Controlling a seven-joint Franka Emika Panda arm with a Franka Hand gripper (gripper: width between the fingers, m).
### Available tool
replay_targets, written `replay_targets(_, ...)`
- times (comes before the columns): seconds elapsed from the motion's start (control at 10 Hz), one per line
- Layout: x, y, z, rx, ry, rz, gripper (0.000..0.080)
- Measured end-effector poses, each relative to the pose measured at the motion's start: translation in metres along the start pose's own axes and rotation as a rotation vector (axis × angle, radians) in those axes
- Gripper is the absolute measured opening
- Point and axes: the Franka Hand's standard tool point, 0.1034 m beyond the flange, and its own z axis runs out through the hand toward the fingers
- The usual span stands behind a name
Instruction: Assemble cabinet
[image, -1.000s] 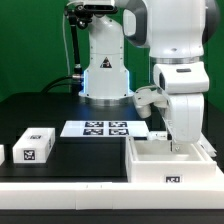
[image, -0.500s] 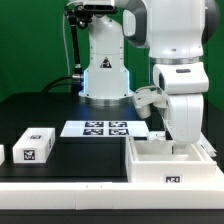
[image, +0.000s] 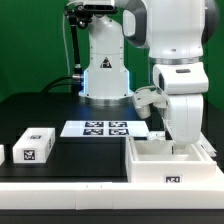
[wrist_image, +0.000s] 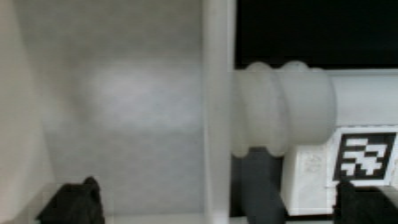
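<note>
Starting nearest, at the front of the black surface (image: 70, 165) toward the exterior view's right: hanging low over the big white open-topped plastic cabinet box (image: 150, 165), close to its far right-hand corner, dipping the pincer (image: 181, 147) to about rim level. Having sunk slightly compared with a second ago, then hardly shifting over the last half second. Reading this as a hold being released, not a carry under way. Keeping the pincer (wrist_image: 166, 200) spread wide and empty in the wrist view, seemingly placing dark fingertips (wrist_image: 75, 200) either side of the box's side wall without pinching it. Showing just outside that wall a white ribbed rounded plastic part (wrist_image: 294, 110) carrying a black-and-white tag, resting on the surface beside the box. Probably rising away empty next, leaving the box where it is. Leaving untouched, well apart toward the exterior view's left, a small white tagged plastic block (image: 35, 145). Further back, skirting the thin flat white marker board (image: 105, 128) lying mid-surface. Judging the assembly as early, with loose parts not joined.
</note>
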Motion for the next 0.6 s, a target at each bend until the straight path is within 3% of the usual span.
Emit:
replay_targets(0.2, 0.0, -0.003, -0.026, -0.004, -0.019, 0.012, 0.0649)
replay_targets(0.4, 0.006, -0.024, -0.051, -0.021, -0.031, 0.023, 0.0649)
replay_targets(0.5, 0.014, -0.033, -0.061, -0.03, -0.033, 0.021, 0.0649)
replay_targets(0.6, 0.033, -0.045, -0.064, -0.029, -0.029, 0.039, 0.0649)
